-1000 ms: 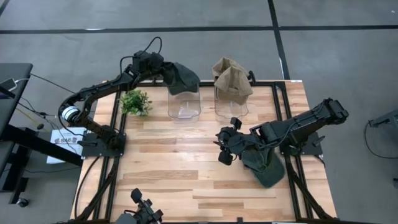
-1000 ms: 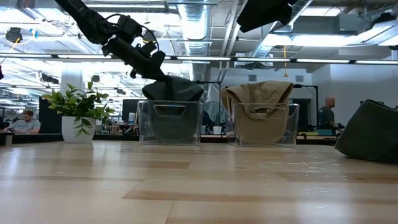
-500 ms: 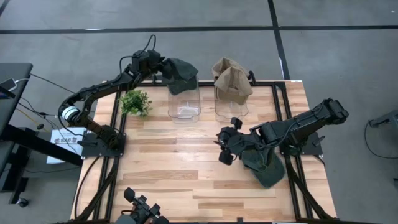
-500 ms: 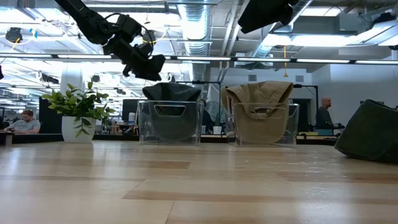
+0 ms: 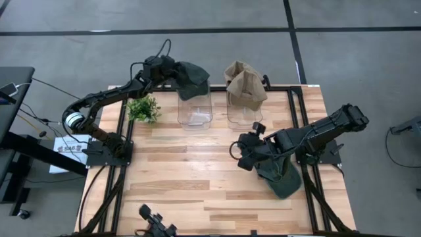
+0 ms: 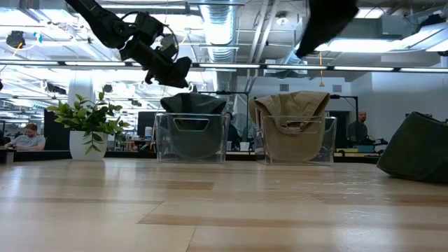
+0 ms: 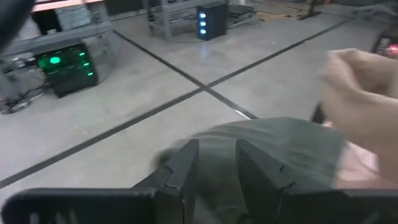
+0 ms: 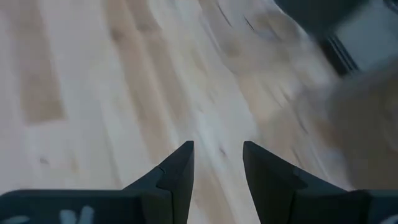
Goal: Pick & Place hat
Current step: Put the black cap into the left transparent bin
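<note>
Left claw [image 5: 172, 74] hovers at the far edge of the desk [image 5: 177, 171], fingers apart and empty; the dark green hat [image 5: 192, 79] lies just ahead of it, draped over the rim of the left clear bin [image 5: 195, 113]. Placement here looks done; next call is to draw back, minding the potted plant [image 5: 143, 107] close under the arm.

Tan hat [image 5: 245, 80] sits draped on the right clear bin [image 5: 244, 113], beyond both claws.

Right claw [image 5: 242, 158] hangs over bare planks, fingers apart, nothing between them. A second dark hat [image 5: 281, 176] lies just behind it. Likely next pick: turn back, descend, close on fabric. Open desk ahead; desk edge near behind.
</note>
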Motion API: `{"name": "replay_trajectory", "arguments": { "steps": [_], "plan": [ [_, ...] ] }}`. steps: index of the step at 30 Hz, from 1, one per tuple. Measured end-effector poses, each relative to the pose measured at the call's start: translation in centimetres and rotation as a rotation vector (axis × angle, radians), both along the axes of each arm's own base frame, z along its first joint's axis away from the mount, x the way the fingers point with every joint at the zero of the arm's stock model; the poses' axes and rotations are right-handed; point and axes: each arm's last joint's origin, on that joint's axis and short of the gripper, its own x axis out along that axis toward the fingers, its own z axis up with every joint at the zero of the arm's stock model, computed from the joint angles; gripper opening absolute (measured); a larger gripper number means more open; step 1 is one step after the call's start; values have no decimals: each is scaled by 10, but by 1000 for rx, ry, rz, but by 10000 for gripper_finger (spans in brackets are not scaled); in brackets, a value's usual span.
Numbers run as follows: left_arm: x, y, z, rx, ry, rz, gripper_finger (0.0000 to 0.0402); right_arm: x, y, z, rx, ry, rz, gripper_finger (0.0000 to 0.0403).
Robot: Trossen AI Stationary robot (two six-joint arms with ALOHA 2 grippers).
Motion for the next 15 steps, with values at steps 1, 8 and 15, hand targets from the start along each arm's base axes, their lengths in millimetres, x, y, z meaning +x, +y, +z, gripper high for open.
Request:
{"name": "replay_trajectory", "arguments": {
  "steps": [1,8,15],
  "plan": [
    [4,-4,0,2,1,-18,102,-3,0,-1,-6,21,-23,128],
    [40,-47,0,6,5,-189,102,-26,14,-6,-20,103,-108,127],
    [69,-111,-17,-28,47,-403,102,-49,57,-7,58,41,-86,127]
  ]
}}
